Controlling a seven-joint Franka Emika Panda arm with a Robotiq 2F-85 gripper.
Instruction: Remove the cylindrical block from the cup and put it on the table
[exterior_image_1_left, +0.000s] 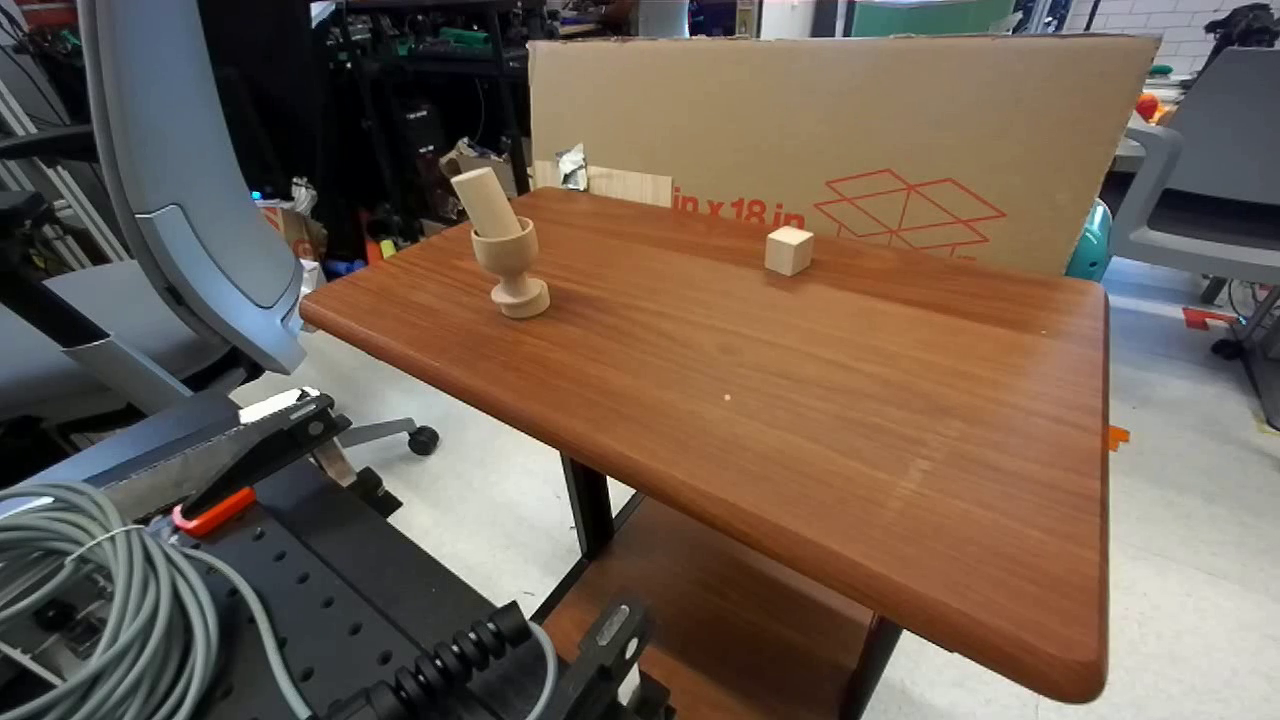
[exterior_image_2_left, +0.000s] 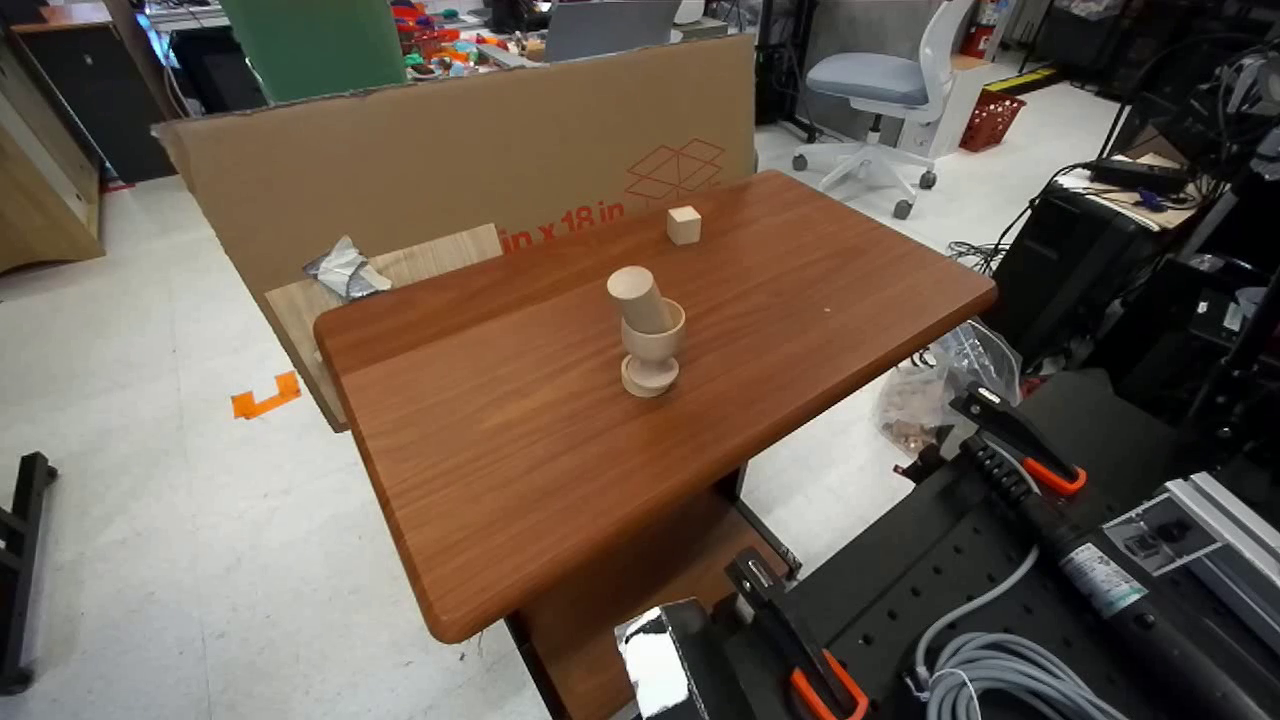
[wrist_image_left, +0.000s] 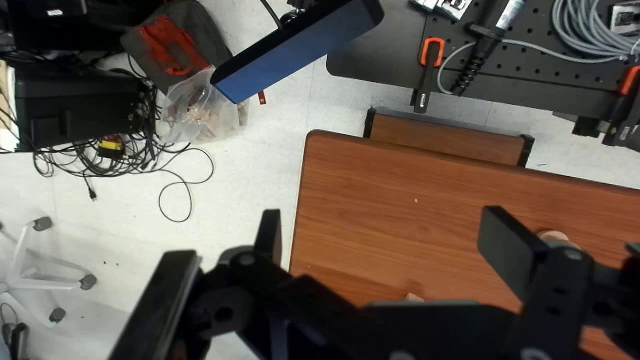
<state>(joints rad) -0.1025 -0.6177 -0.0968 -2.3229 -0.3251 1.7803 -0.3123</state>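
Observation:
The cylindrical block (exterior_image_1_left: 484, 200) stands in the cup (exterior_image_1_left: 508, 256), leaning to one side with its upper part above the rim. Both also show in an exterior view, the block (exterior_image_2_left: 638, 296) tilted in the cup (exterior_image_2_left: 655, 348). The cup stands upright on the table (exterior_image_1_left: 800, 420). In the wrist view my gripper (wrist_image_left: 382, 220) is open and empty, high above the table (wrist_image_left: 380, 185). A bit of round pale wood (wrist_image_left: 554, 236) shows behind the right-hand finger; I cannot tell whether it is block or cup. The gripper is out of both exterior views.
A small pale cube (exterior_image_1_left: 789, 251) sits near the table's edge by a cardboard sheet (exterior_image_1_left: 720, 110). In the wrist view the gripper mostly hides the cube (wrist_image_left: 414, 297). A black bench (exterior_image_2_left: 900, 610) with clamps and cable stands beside the table. A chair (exterior_image_1_left: 190, 190) is close by.

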